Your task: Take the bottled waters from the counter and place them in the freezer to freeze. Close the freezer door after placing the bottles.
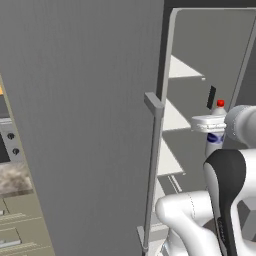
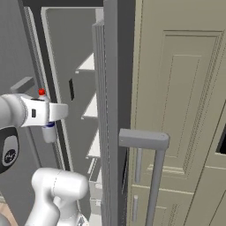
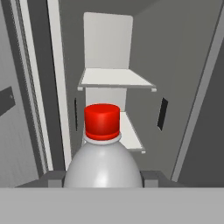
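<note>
My gripper point(image 1: 210, 123) is shut on a red-capped bottled water point(image 1: 215, 141), held upright in front of the open freezer point(image 1: 200, 60). In the hand view the bottle point(image 3: 102, 166) rises between the dark fingertips point(image 3: 54, 177), its red cap pointing toward the white shelves point(image 3: 116, 78) inside. From the right the gripper point(image 2: 50, 112) and bottle point(image 2: 49, 133) hang just outside the freezer point(image 2: 79, 39) opening. The freezer door point(image 1: 85, 100) stands swung open on the left, its bar handle point(image 1: 154, 165) close to the arm. A strip of the counter point(image 1: 12, 179) shows at far left.
Right of the opening stands the twin grey door's edge point(image 2: 110, 110) with its bar handle point(image 2: 154, 176), then beige panelled cabinets point(image 2: 185, 88). Dark slots point(image 3: 162, 113) mark the freezer's inner walls. Beige drawers point(image 1: 20, 225) sit below the counter.
</note>
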